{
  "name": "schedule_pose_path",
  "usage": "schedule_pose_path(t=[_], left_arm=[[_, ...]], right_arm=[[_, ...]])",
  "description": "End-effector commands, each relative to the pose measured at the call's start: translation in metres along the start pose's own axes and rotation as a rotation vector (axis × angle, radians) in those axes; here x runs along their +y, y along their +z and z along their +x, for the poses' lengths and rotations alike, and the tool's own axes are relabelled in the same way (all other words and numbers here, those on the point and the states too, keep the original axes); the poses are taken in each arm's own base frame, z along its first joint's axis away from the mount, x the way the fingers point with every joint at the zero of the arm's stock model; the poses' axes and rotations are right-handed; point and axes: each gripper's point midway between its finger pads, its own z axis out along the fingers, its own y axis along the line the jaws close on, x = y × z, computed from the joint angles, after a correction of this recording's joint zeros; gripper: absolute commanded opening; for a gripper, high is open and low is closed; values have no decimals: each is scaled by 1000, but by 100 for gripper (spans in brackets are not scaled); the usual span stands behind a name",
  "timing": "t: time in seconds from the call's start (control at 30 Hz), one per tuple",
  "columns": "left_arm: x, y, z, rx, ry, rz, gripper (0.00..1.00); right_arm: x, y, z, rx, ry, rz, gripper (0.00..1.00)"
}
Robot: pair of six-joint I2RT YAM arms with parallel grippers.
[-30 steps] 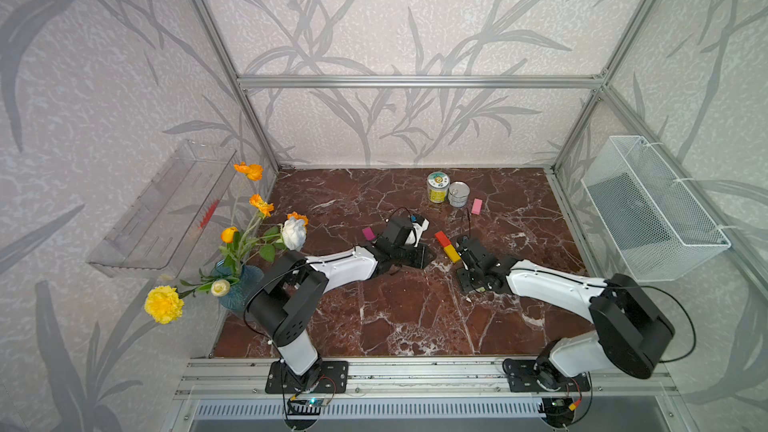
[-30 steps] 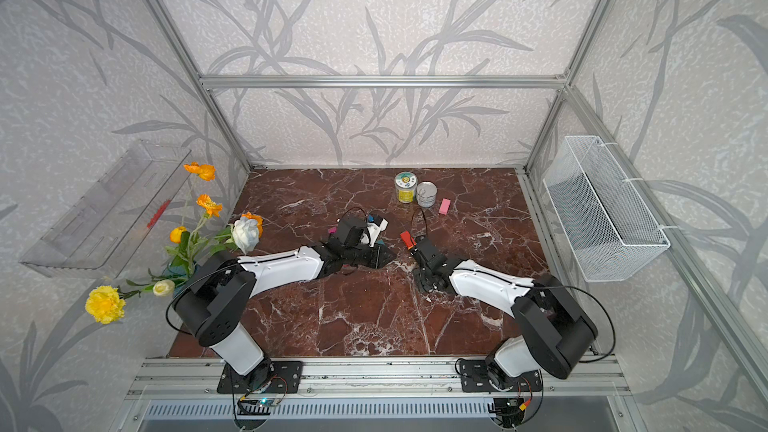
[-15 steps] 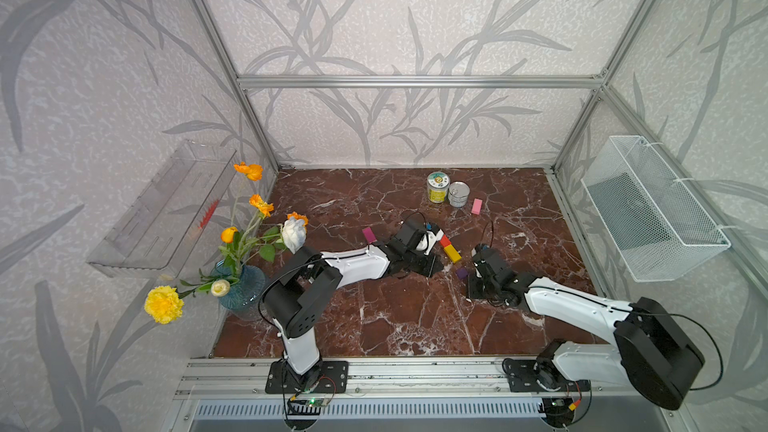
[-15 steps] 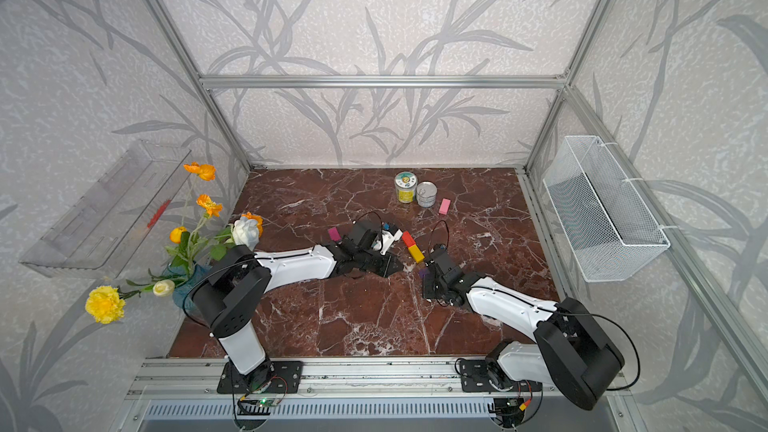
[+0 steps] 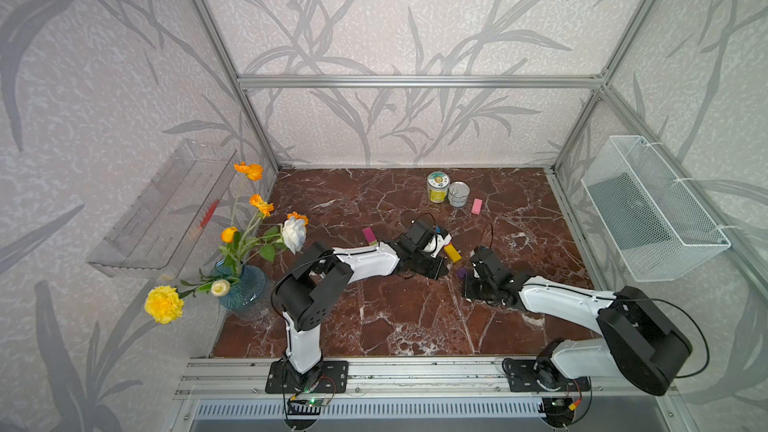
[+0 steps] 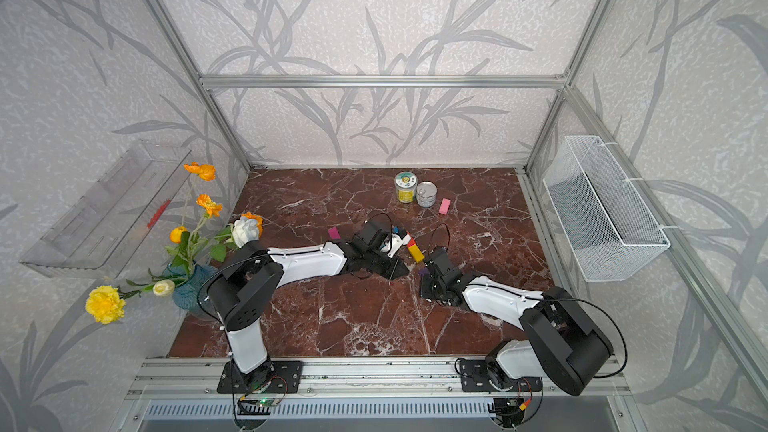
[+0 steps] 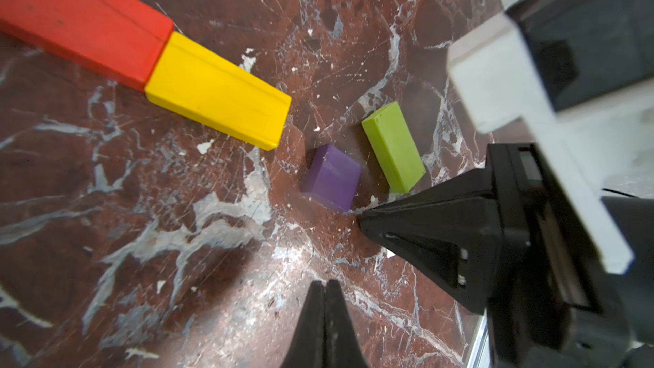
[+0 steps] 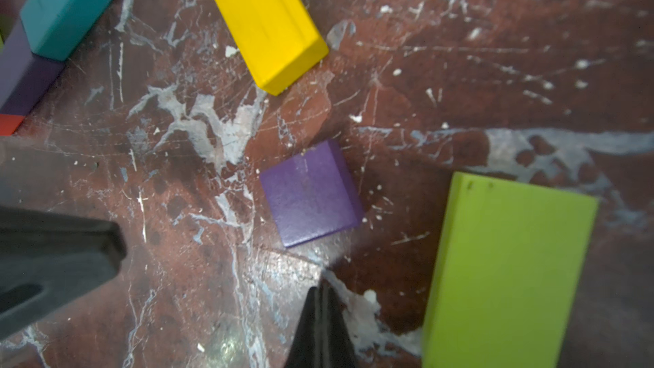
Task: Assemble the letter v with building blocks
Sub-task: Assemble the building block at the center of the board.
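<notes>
Marble, red-brown and white-veined, forms the table (image 5: pixel 407 317). In both top views the left arm (image 5: pixel 365 260) and right arm (image 6: pixel 498 299) reach low toward its middle. There a purple cube (image 5: pixel 461 273) lies just off the near end of a yellow block (image 5: pixel 452 253). A magenta block (image 5: pixel 369 235) and a pink block (image 5: pixel 477 206) lie well apart from that group, the pink one beside two tin cans (image 5: pixel 436 189).

Left wrist view: a red block (image 7: pixel 81 19) and the yellow block abut end to end, making one straight stroke of the letter v. The cube sits beyond the yellow end with a gap, and a lime green block (image 7: pixel 393 146) lies just beside it. The left gripper (image 7: pixel 323 285) is clenched on nothing, over bare marble. The tip of the right gripper (image 7: pixel 366 221) comes just beside the cube's corner.

Right wrist view: the right gripper (image 8: pixel 320 293), likewise pinched closed and empty, points at the cube. A teal block (image 8: pixel 63 5) and a darker purple block (image 8: pixel 21 76), set in line, suggest the second stroke. The closed jaws probably serve as pushers. The cube seems meant as the corner piece and would need nudging against the yellow end.
</notes>
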Motion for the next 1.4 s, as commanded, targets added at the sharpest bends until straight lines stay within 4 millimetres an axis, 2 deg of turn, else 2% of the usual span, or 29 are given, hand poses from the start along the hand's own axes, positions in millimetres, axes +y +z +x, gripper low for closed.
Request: schedule_pose_path(t=[0.0, 0.27, 0.5, 0.93, 1.37], left_arm=[[5, 2, 3, 30, -3, -38, 0], [12, 13, 4, 72, -34, -62, 0], [23, 23, 2, 95, -64, -96, 0], [22, 32, -11, 82, -62, -96, 0], [22, 38, -10, 115, -58, -94, 0]], right_arm=[[-16, 8, 4, 3, 37, 38, 0], [-15, 18, 1, -10, 71, 14, 0], [-23, 18, 1, -13, 86, 34, 0], [-32, 19, -3, -19, 103, 40, 0], [-29, 25, -8, -11, 114, 11, 0]])
